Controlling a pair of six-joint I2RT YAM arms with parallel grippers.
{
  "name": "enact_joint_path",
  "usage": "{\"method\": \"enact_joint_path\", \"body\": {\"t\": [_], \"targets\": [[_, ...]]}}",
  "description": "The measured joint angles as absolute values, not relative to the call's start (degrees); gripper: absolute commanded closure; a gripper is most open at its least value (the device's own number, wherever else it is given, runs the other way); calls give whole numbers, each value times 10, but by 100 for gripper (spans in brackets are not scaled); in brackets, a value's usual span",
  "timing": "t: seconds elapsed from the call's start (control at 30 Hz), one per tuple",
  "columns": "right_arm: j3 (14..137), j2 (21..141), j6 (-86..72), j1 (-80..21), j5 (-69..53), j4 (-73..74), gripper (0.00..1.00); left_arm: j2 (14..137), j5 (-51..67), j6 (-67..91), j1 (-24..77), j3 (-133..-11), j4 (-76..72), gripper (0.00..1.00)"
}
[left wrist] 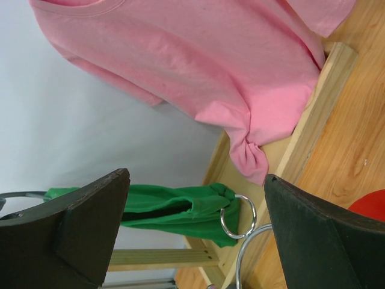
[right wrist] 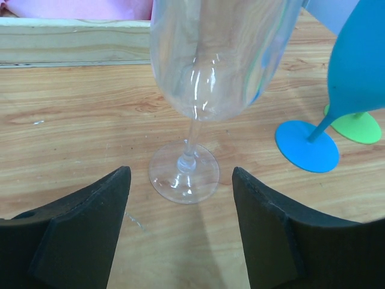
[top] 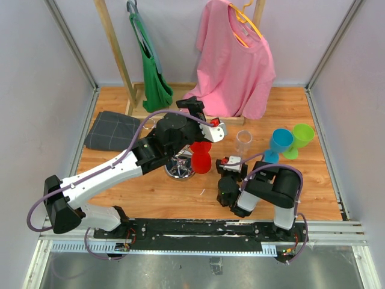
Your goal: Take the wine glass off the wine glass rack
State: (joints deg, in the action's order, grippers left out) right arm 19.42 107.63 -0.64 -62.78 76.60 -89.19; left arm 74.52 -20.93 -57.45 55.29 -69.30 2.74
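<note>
- Left gripper (top: 203, 114) (left wrist: 195, 177) is spread wide with nothing between its fingers (left wrist: 90, 229). In the top view it is above the rack and points at the back wall.
- Rack (top: 179, 170) stands near the middle of the table (top: 150, 201). Its shiny round base shows below the left arm, and the post is mostly hidden by the arm. One wire ring (left wrist: 237, 217) appears low between the left fingers, not touched by either.
- Red glass (top: 201, 159) sits just right of the rack's base, partly under the left wrist. Only a red sliver (left wrist: 370, 208) shows at the edge of the left wrist view. Whether it hangs from a ring or stands on the table — I cannot tell.
- Right gripper (top: 228, 171) (right wrist: 180, 171) is also released, low near the table, its fingers (right wrist: 78, 235) either side of open space.
- Clear glass (top: 243, 141) (right wrist: 204, 72) stands upright just ahead of the right gripper, untouched.
- Blue glass (top: 280, 143) (right wrist: 361, 66) and green glass (top: 302, 137) (right wrist: 360, 127) stand close together, right of the clear one.
- Along the back a pink shirt (top: 234, 66) (left wrist: 198, 60) and a green sleeveless shirt hang on a wooden frame (top: 114, 42).
- Grey cloth (top: 111, 129) lies folded at the far left — well apart from the rack.
</note>
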Motion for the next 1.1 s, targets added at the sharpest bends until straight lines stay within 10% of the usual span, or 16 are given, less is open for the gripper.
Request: {"method": "enact_joint_path", "body": {"t": [0.33, 0.4, 1.1], "targets": [[176, 1003, 54, -764, 856, -892, 26, 743, -209, -572, 553, -693, 27, 1], [176, 978, 76, -803, 861, -891, 0, 741, -209, -570, 553, -693, 27, 1], [288, 724, 437, -935, 876, -882, 2, 733, -207, -547, 553, -746, 29, 1]]}}
